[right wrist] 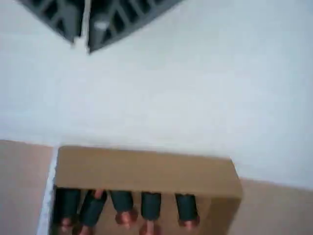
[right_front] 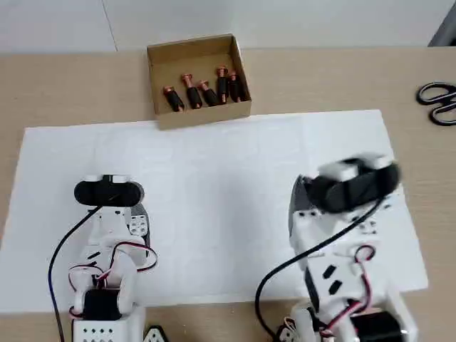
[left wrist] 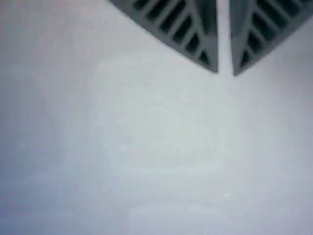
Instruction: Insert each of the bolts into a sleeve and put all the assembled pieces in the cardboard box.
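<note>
**High view.** The cardboard box (right_front: 198, 77) stands open on the table (right_front: 71, 85), touching the far edge of the white paper sheet (right_front: 214, 185). Five assembled pieces (right_front: 208, 92), dark sleeves with copper-coloured bolt ends, lie side by side on the floor of the box. The left arm (right_front: 108, 192) and the right arm (right_front: 353, 184) are both over the sheet, well apart from the box and on its near side, one to each side of it. A pair of scissors (right_front: 436, 102) lies on the bare table, far to the right of the box.

**Left wrist view.** The left gripper (left wrist: 225, 71) hangs just above the paper sheet (left wrist: 146, 147). Its fingers (left wrist: 186, 34) are drawn together, with only a thin slit between the tips. They hold nothing.

**Right wrist view.** The right gripper (right wrist: 83, 44) is over the paper sheet (right wrist: 195, 73), apart from the cardboard box (right wrist: 146, 171). Its fingers (right wrist: 122, 19) are likewise closed to a narrow slit and hold nothing. The box sits where the sheet meets the bare table (right wrist: 19, 186). Inside the box, the assembled pieces (right wrist: 150, 205) lie in a row of five behind the near wall, with their copper ends pointing away from that wall.
</note>
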`<state>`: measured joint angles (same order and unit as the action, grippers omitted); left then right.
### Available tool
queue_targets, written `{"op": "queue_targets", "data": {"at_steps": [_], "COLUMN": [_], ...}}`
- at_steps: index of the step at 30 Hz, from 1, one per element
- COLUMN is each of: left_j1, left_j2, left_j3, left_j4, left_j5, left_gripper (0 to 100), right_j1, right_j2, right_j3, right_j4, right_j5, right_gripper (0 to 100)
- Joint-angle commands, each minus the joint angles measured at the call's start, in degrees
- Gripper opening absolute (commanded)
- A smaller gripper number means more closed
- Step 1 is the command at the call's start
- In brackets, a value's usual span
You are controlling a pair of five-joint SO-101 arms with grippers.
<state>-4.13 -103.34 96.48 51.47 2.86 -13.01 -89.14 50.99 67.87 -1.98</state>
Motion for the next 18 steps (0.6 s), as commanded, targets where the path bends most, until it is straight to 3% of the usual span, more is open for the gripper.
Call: {"op": "queue_targets", "data": {"at_steps": [1, 5, 10, 18], "left_j1": [0.2, 0.2, 0.2, 0.2], "left_j2": [-0.8, -0.8, -0.8, -0.8], "left_j3": [-0.3, -0.3, -0.3, -0.3], "left_j4": [0.3, 0.3, 0.3, 0.3], "left_j5": [-0.3, -0.3, -0.3, -0.3], "left_gripper": [1, 1, 1, 1], "right_j1": [1.4, 7.5, 17.4, 13.0], "right_j2": [-9.5, -15.3, -14.5, -14.8], "right_j3": [7.9, 13.2, 15.6, 25.3], "right_j4": [-1.9, -1.6, -2.0, -2.0], "right_j5": [1.1, -3.2, -3.3, -3.0], "right_gripper": [0.4, 0.4, 0.4, 0.4]}}
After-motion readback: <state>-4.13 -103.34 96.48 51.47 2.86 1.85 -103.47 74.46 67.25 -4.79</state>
